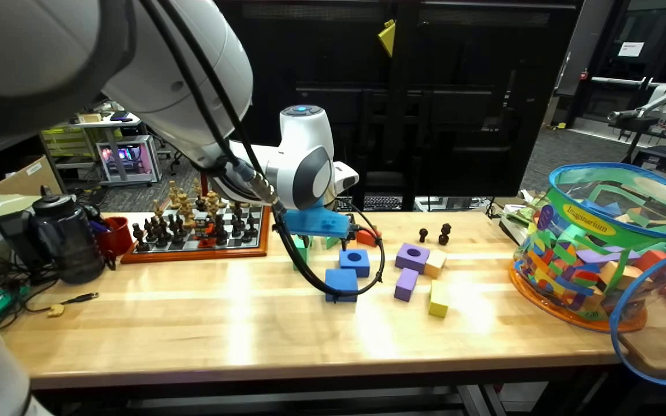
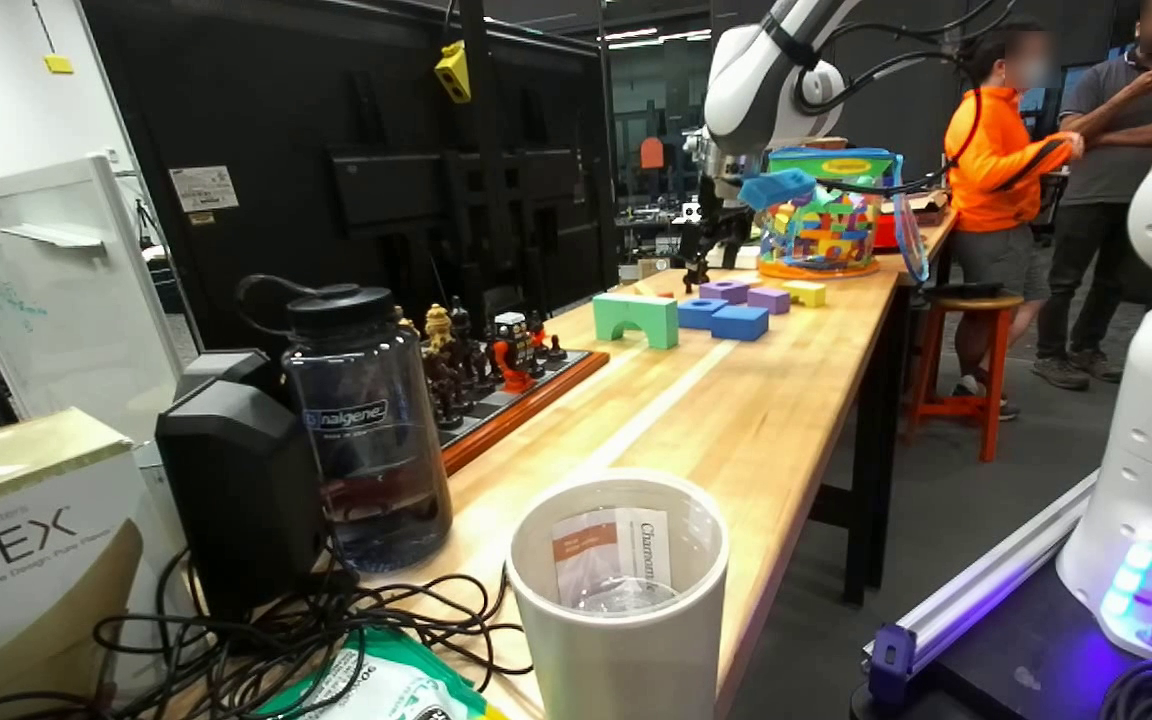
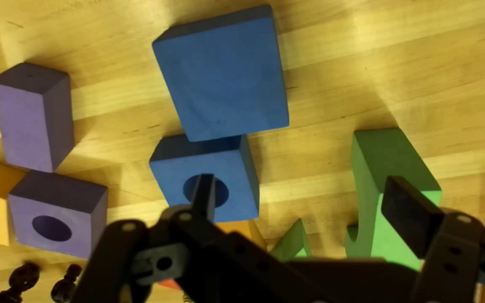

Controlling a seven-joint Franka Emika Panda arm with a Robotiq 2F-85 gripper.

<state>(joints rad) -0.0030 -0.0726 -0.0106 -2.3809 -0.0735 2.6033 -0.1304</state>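
Note:
My gripper [image 3: 303, 191] hangs over the blocks with its jaws wide apart and nothing between them. In the wrist view its left finger [image 3: 204, 193] overlaps the blue block with a round hole [image 3: 238, 206]. The right finger [image 3: 411, 214] overlaps the green arch block [image 3: 369, 168]; contact cannot be made out. Between the fingers, lower down, a green triangular piece [image 3: 295, 240] and an orange block [image 3: 244, 230] partly show. A square blue block [image 3: 230, 80] lies above the holed one. To the left are a purple block [image 3: 23, 130] and a holed purple block [image 3: 78, 227].
A yellow block [image 1: 439, 299] and a tan block [image 1: 435, 264] sit by the purple ones. Dark chess pieces [image 1: 444, 234] stand behind. A chessboard [image 1: 194, 255], a dark bottle [image 1: 70, 237], a clear toy bin [image 1: 589, 219] and a white cup [image 2: 626, 660] share the table.

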